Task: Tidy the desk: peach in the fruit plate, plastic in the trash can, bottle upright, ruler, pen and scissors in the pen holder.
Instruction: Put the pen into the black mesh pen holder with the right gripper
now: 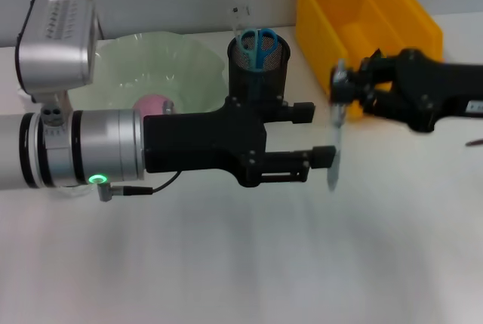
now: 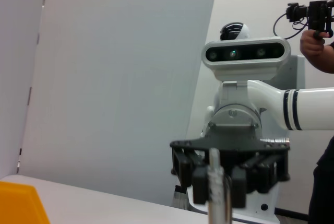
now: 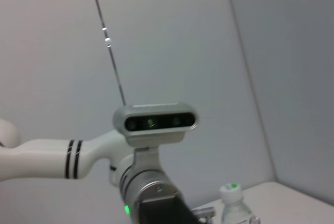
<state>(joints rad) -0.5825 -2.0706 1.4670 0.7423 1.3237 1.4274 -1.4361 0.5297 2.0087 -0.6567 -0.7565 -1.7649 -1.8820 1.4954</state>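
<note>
My right gripper point(image 1: 341, 90) reaches in from the right and is shut on the top of a clear pen point(image 1: 336, 139), which hangs upright over the table. The left wrist view faces it and shows the pen's round barrel. My left gripper point(image 1: 315, 135) is open and points right, its lower fingertip point(image 1: 324, 156) right beside the pen's lower end. Blue scissors point(image 1: 259, 43) stand in the black mesh pen holder point(image 1: 259, 71). A pink peach point(image 1: 151, 103) lies in the green fruit plate point(image 1: 155, 63). A bottle point(image 3: 233, 208) stands upright in the right wrist view. Plastic is out of view.
The yellow trash can point(image 1: 392, 7) stands at the back right, just behind my right gripper. A thin dark object point(image 1: 475, 143) lies at the right edge. My left arm spans the table's left half, over the plate's front rim.
</note>
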